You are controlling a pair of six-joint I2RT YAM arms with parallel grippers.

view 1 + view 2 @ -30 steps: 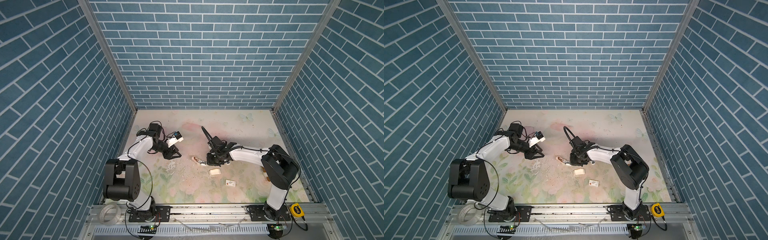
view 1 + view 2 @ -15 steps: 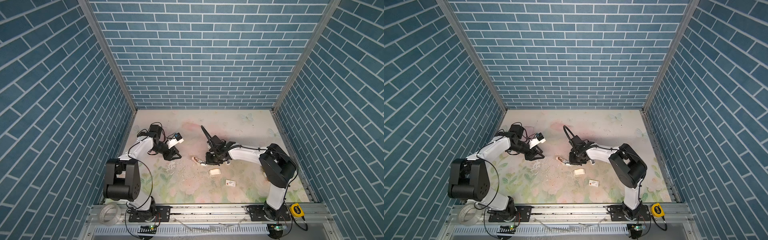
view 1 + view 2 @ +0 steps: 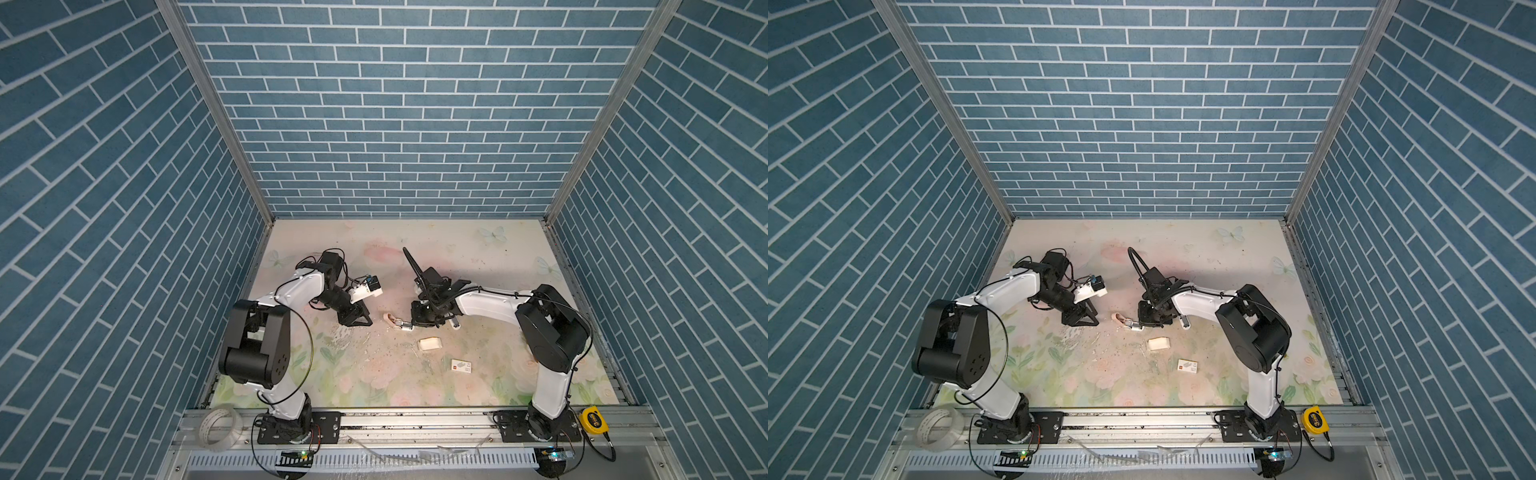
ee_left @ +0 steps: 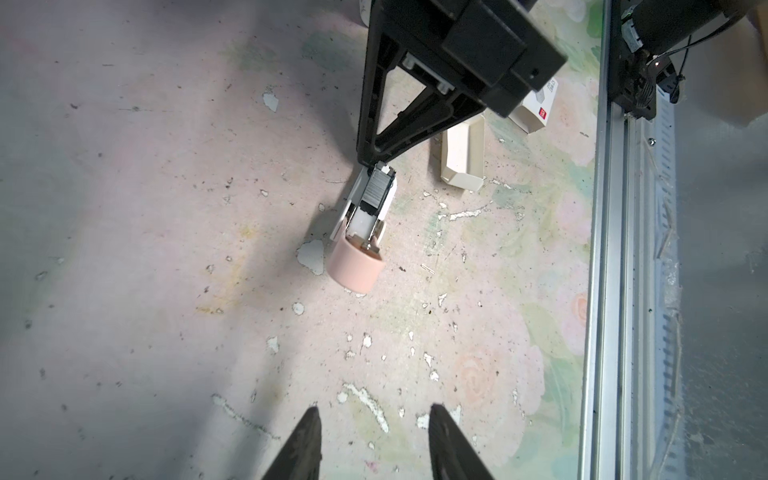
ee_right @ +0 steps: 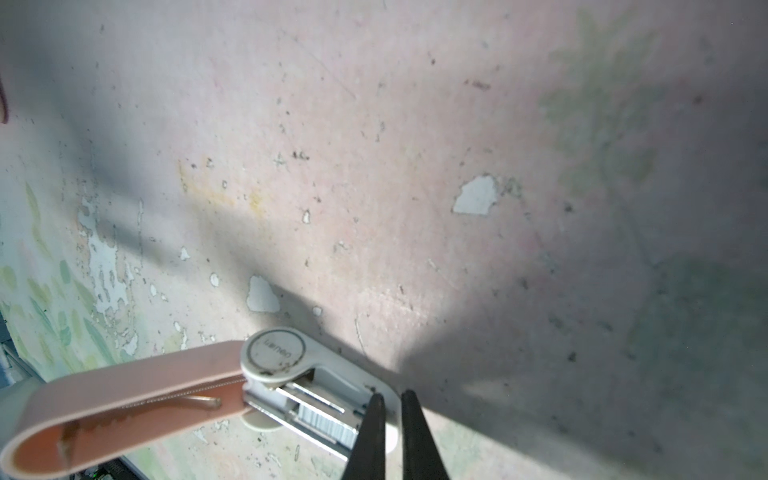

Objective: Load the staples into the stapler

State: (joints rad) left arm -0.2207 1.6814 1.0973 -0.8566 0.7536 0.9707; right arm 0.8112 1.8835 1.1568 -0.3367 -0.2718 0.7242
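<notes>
The stapler (image 4: 355, 266) lies on the mat with its pink lid (image 5: 124, 395) swung open from the white base (image 5: 274, 353). A grey strip of staples (image 4: 376, 189) lies in its metal channel, seen also in the right wrist view (image 5: 324, 419). My right gripper (image 5: 392, 397) is shut, its tips on the stapler's front end by the strip, as in both top views (image 3: 413, 325) (image 3: 1141, 325). The cream tray (image 4: 463, 158) near it looks empty. My left gripper (image 4: 372, 408) hangs open over bare mat, left of the stapler (image 3: 395, 322).
A flat white card sleeve with a red mark (image 3: 461, 366) lies nearer the front than the tray (image 3: 430, 343). The aluminium front rail (image 3: 415, 419) carries a yellow tape measure (image 3: 593, 417) and a roll of tape (image 3: 220, 428). Blue brick walls enclose three sides.
My left gripper has moved right and down, toward the stapler; the right one stays almost where it was. The right arm's elbow has drifted slightly left.
</notes>
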